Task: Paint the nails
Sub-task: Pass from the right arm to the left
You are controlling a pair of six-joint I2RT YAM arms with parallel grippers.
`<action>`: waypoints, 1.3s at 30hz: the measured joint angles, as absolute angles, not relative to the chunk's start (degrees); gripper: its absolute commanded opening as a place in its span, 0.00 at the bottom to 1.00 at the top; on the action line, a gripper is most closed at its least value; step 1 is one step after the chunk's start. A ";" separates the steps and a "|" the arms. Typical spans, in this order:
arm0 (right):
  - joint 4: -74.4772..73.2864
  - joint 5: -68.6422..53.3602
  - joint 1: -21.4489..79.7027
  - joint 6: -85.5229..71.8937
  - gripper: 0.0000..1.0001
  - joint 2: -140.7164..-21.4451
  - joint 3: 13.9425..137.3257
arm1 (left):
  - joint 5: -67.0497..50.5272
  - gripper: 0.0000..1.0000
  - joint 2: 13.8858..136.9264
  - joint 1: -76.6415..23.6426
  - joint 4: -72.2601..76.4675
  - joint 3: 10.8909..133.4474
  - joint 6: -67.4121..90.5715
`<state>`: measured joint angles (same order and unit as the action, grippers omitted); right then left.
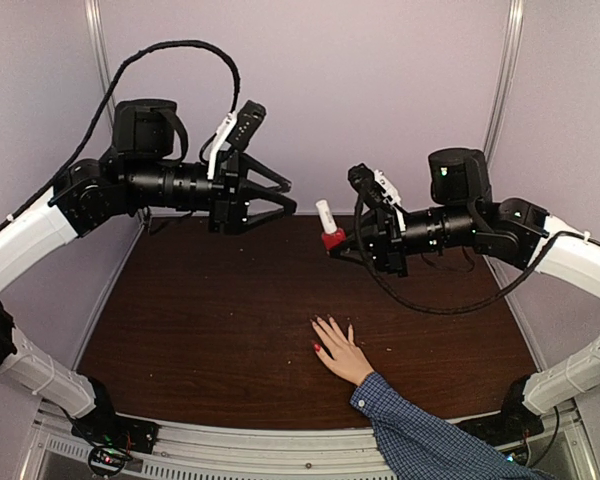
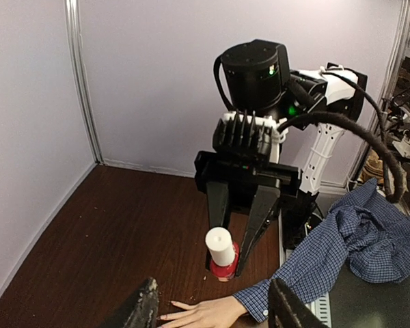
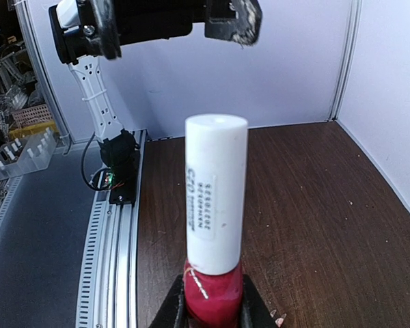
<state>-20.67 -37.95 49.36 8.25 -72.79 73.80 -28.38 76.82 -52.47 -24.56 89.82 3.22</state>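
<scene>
A light-skinned hand (image 1: 342, 352) in a blue checked sleeve (image 1: 420, 435) lies flat on the dark wooden table, fingers pointing away from me. One of its nails (image 1: 317, 348), on the left edge of the hand, shows red; the others are too small to judge. My right gripper (image 1: 337, 243) is shut on the red body of a polish bottle (image 1: 330, 236), which it holds upright above the table with its white cap (image 3: 216, 198) on. My left gripper (image 1: 285, 205) hovers to the left of the bottle, open and holding nothing. Its fingertips (image 2: 142, 309) frame the hand (image 2: 203, 314) below.
Pale enclosure walls stand close on three sides. A metal rail (image 1: 280, 450) with the arm bases runs along the near edge. Loose checked fabric (image 2: 369, 239) lies beyond the table's near edge. A black cable (image 1: 430, 305) droops under the right arm.
</scene>
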 measured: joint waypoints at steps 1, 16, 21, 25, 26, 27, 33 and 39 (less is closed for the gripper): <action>-20.56 -38.35 49.36 8.47 0.00 -72.79 73.56 | -29.10 0.55 77.80 -52.47 -26.20 90.72 2.81; -17.28 -40.14 51.79 8.80 0.00 -74.91 71.66 | -33.74 0.42 85.27 -54.00 -34.89 93.41 -0.89; -16.58 -40.23 52.16 8.73 0.00 -75.24 71.61 | -33.69 0.34 85.47 -54.48 -35.07 93.47 -1.63; -15.99 -40.25 52.40 8.71 0.00 -75.42 71.46 | -33.67 0.26 85.54 -54.50 -35.29 93.82 -1.87; -15.88 -40.25 52.42 8.71 0.00 -75.44 71.37 | -33.67 0.23 85.56 -54.50 -35.31 93.95 -1.89; -15.81 -40.23 52.42 8.67 0.00 -75.46 71.26 | -33.69 0.21 85.56 -54.50 -35.38 94.11 -1.89; -15.64 -40.27 52.47 8.67 0.00 -75.59 70.94 | -33.67 0.10 85.62 -54.74 -36.01 94.24 -2.00; -15.64 -40.23 52.53 8.69 0.00 -75.59 70.87 | -33.74 0.00 85.67 -54.76 -36.18 94.24 -2.20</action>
